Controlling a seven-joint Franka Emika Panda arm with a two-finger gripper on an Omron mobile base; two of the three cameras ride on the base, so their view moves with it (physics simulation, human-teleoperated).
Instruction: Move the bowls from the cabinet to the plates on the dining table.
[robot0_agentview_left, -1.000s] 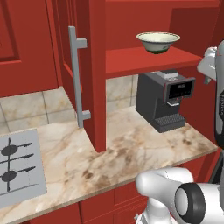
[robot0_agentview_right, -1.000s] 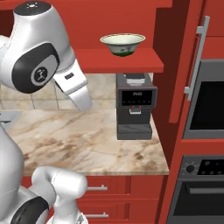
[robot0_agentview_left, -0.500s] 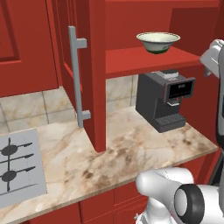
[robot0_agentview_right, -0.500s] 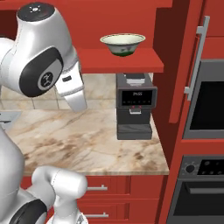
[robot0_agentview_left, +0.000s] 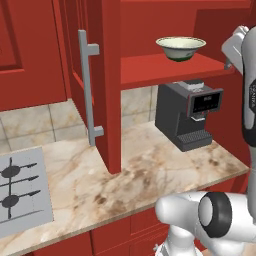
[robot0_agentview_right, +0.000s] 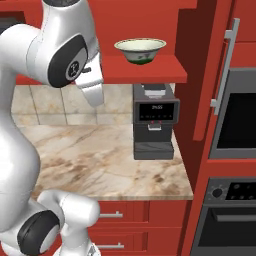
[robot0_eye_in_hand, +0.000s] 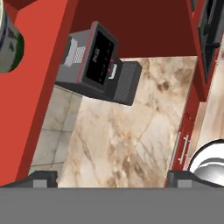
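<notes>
the cream-white bowl (robot0_agentview_right: 140, 51) sits upright on the cabinet shelf (robot0_agentview_right: 150, 75), off to the rolled hand view's left of the gripper (robot0_eye_in_hand: 111, 177), whose jaws stand apart and empty.

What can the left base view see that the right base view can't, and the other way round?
Left base view alone: a grey cooktop at the counter's left end and the open cabinet door's long grey handle. Right base view alone: a built-in oven at the right with a control panel below it. Both: the cream bowl on the red cabinet shelf, the black coffee machine beneath it, and the marble counter.
</notes>
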